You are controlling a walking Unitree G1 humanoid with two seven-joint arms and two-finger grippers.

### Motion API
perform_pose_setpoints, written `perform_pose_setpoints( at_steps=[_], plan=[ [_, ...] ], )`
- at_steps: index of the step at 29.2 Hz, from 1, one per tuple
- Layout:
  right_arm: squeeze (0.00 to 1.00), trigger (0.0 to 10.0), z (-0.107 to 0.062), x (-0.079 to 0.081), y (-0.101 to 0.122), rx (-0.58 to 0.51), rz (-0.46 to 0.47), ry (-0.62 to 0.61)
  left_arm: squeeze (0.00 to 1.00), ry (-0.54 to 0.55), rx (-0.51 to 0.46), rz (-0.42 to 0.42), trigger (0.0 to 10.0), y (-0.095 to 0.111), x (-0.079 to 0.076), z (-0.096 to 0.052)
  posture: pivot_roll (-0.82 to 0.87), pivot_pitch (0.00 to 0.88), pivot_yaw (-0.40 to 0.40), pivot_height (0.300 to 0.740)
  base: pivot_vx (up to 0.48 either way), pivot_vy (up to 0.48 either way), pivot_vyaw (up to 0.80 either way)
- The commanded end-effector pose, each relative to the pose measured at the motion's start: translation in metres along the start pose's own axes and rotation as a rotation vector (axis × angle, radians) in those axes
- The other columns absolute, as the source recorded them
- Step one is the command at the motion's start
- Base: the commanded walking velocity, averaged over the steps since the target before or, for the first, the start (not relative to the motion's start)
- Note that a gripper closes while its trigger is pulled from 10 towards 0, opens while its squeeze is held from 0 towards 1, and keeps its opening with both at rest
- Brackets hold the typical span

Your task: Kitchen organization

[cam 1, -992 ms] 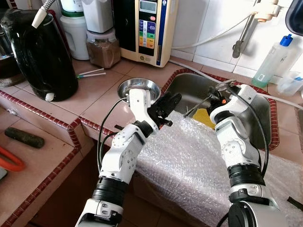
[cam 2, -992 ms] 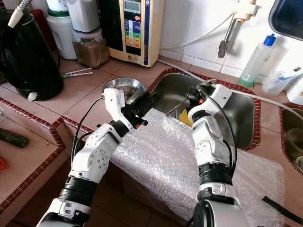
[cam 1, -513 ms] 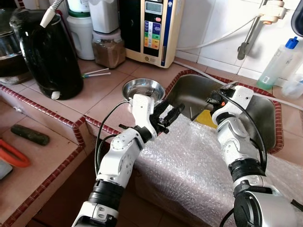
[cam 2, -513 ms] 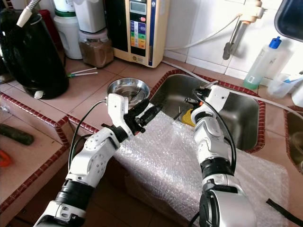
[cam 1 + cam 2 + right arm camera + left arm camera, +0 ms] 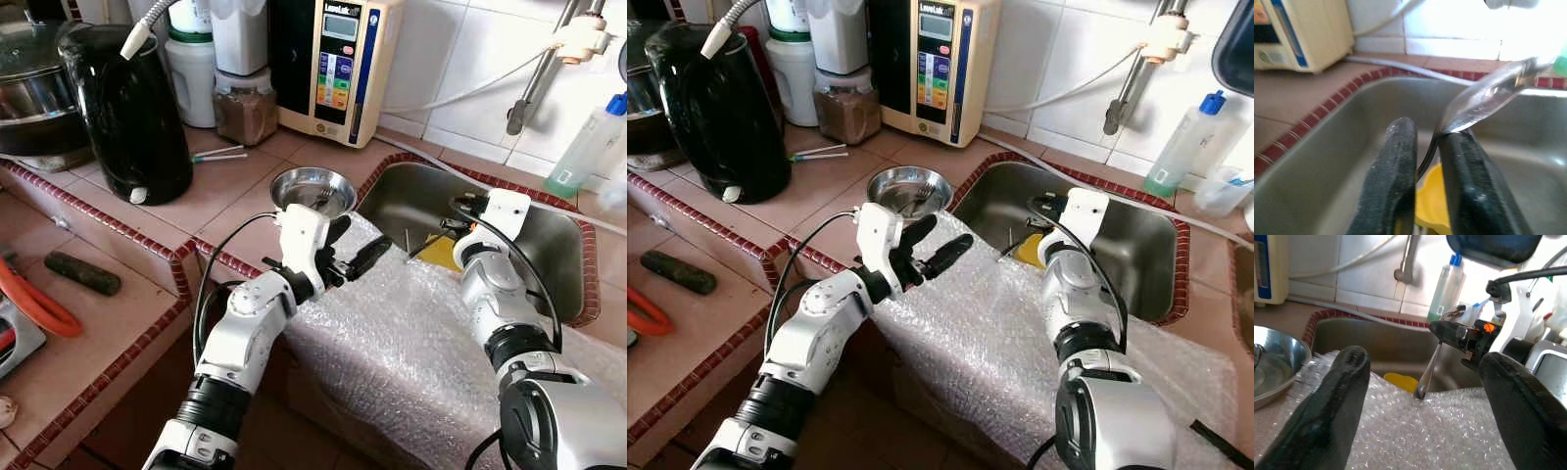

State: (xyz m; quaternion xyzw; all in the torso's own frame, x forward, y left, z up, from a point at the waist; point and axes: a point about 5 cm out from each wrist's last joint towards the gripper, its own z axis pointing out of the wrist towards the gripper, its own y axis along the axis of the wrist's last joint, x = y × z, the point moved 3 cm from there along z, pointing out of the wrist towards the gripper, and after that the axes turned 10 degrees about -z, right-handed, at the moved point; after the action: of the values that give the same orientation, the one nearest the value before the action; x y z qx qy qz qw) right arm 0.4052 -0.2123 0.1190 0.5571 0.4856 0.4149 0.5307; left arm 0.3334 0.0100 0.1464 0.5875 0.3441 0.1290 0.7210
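While your right end effector (image 5: 1427, 171) is clamped on a metal spoon (image 5: 1484, 98) above the sink (image 5: 1136, 255), the step in hand reads as lowering cutlery into the basin. Item two: your left end effector (image 5: 361, 245), fingers spread apart and holding nothing, hovers over the bubble wrap (image 5: 411, 333) at the counter's front edge. Item three: a steel bowl (image 5: 313, 188) beside the sink's near corner; the sink is the likely drop point. Next move calls for lowering the spoon into the sink without snagging the wrap.
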Motion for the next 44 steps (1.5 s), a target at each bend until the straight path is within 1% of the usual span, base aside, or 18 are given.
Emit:
perform_pose_setpoints(
  at_steps=[1, 8, 10, 11, 17, 25, 29, 32, 33, 34, 37, 42, 44],
  plan=[
    [1.0, 10.0, -0.008, -0.01, -0.031, 0.113, -0.056, -0.032, 1.0, -0.001, -0.005, 0.022, 10.0, 0.003, -0.003, 0.002, 0.11, 0.0, -0.04, 0.74, 0.0, 0.0, 0.0],
    [1.0, 10.0, -0.01, -0.017, -0.035, 0.127, -0.077, -0.071, 1.0, 0.036, -0.003, 0.032, 10.0, 0.003, 0.001, 0.004, 0.1, 0.0, -0.037, 0.74, 0.0, 0.0, 0.0],
    [1.0, 10.0, -0.01, -0.018, -0.036, 0.129, -0.058, -0.073, 1.0, 0.052, -0.007, 0.027, 10.0, 0.002, 0.003, 0.004, 0.1, 0.0, -0.035, 0.74, 0.0, 0.0, 0.0],
    [1.0, 10.0, -0.01, -0.02, -0.036, 0.128, -0.076, -0.081, 1.0, 0.057, -0.004, 0.025, 10.0, 0.001, 0.004, 0.004, 0.09, 0.0, -0.033, 0.74, 0.0, 0.0, 0.0],
    [1.0, 10.0, -0.011, -0.027, -0.038, 0.142, -0.07, -0.102, 1.0, 0.078, -0.003, 0.029, 10.0, 0.0, 0.005, 0.007, 0.08, 0.0, -0.03, 0.74, 0.0, 0.0, 0.0],
    [1.0, 10.0, -0.013, -0.032, -0.044, 0.169, -0.065, -0.114, 1.0, 0.093, -0.005, 0.008, 10.0, -0.001, 0.005, 0.011, 0.07, 0.0, -0.028, 0.74, 0.0, 0.0, 0.0],
    [1.0, 10.0, -0.013, -0.033, -0.046, 0.185, -0.06, -0.115, 1.0, 0.12, 0.004, 0.027, 10.0, -0.002, 0.008, 0.011, 0.07, 0.0, -0.025, 0.74, 0.0, 0.0, 0.0],
    [1.0, 10.0, -0.015, -0.031, -0.053, 0.235, -0.074, -0.095, 1.0, 0.168, 0.02, 0.052, 10.0, -0.004, 0.013, 0.012, 0.07, 0.0, -0.026, 0.74, 0.0, 0.0, 0.0],
    [1.0, 10.0, -0.016, -0.029, -0.058, 0.263, -0.057, -0.09, 1.0, 0.187, 0.03, 0.056, 10.0, -0.005, 0.015, 0.012, 0.07, 0.0, -0.024, 0.74, 0.0, 0.0, 0.0],
    [1.0, 10.0, -0.017, -0.029, -0.062, 0.288, -0.017, -0.09, 1.0, 0.204, 0.04, 0.062, 10.0, -0.006, 0.017, 0.013, 0.07, 0.0, -0.025, 0.74, 0.0, 0.0, 0.0],
    [1.0, 10.0, -0.017, -0.03, -0.062, 0.294, -0.021, -0.086, 1.0, 0.203, 0.038, 0.072, 10.0, -0.005, 0.016, 0.013, 0.07, 0.0, -0.026, 0.74, 0.0, 0.0, 0.0],
    [1.0, 10.0, -0.018, -0.028, -0.068, 0.352, -0.041, -0.024, 1.0, 0.209, 0.051, 0.077, 10.0, -0.008, 0.016, 0.013, 0.06, 0.0, -0.026, 0.74, 0.0, 0.0, 0.0],
    [1.0, 10.0, -0.018, -0.03, -0.068, 0.361, -0.053, -0.015, 1.0, 0.213, 0.057, 0.085, 10.0, -0.009, 0.016, 0.013, 0.06, 0.0, -0.024, 0.74, 0.0, 0.0, 0.0]
  ],
)
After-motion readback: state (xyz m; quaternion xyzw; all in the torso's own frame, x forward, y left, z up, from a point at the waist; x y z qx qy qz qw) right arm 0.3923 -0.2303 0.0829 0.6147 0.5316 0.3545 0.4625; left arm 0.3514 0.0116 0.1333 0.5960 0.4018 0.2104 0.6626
